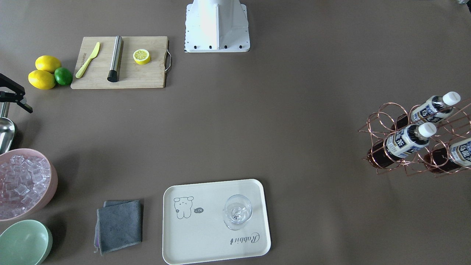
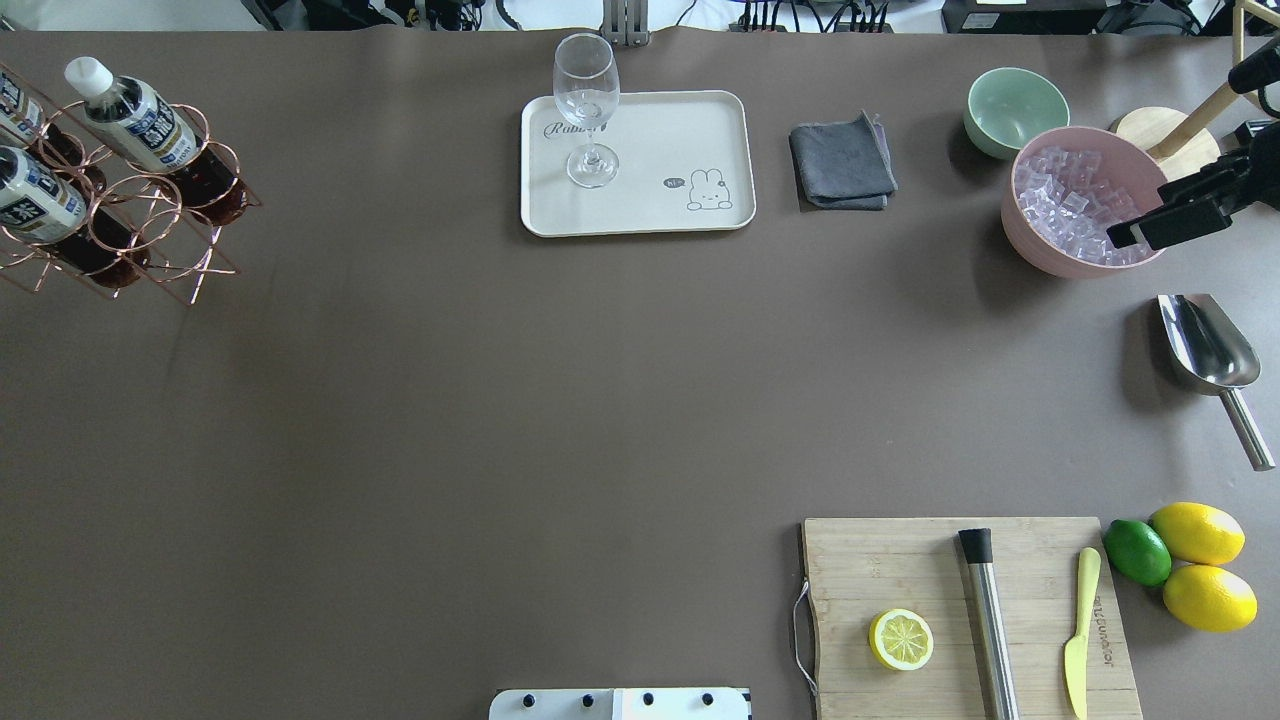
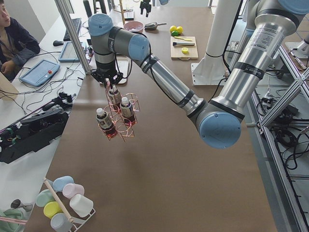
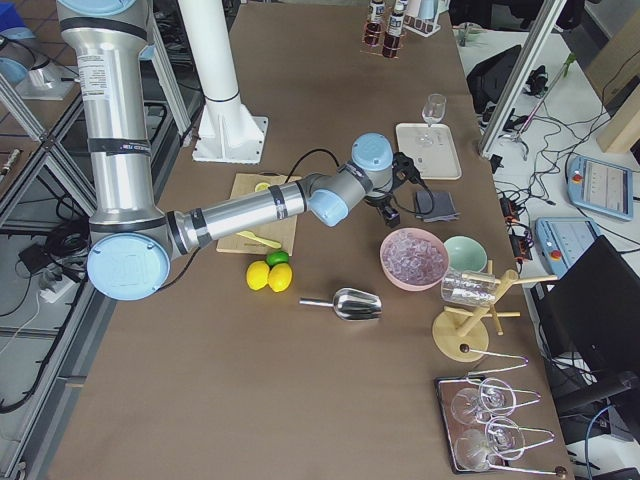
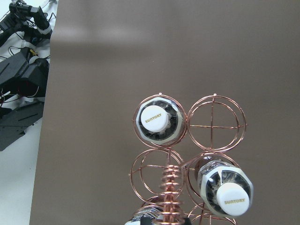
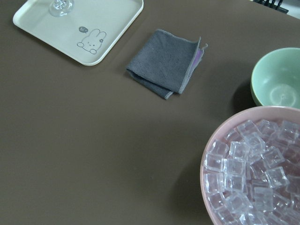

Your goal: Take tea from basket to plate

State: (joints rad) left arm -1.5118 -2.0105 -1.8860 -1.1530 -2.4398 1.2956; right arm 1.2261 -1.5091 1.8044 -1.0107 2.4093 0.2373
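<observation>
On the brown table (image 2: pixel 400 400), the left gripper (image 3: pixel 107 79) hangs over the wire basket (image 1: pixel 371 127). Only the side view shows it, its fingers closed on the basket's handle. The right gripper (image 2: pixel 1140 218) is spread and empty, near the ice bowl (image 2: pixel 1035 250). The tea (image 1: pixel 406 141) lies in the basket, far from the plate (image 1: pixel 206 239) with a glass (image 1: pixel 237 212).

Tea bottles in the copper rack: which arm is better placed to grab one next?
Right. The left gripper already holds the rack by its handle, its camera looking down on the tea. The right gripper is free, though by the ice bowl at the table's opposite end.
</observation>
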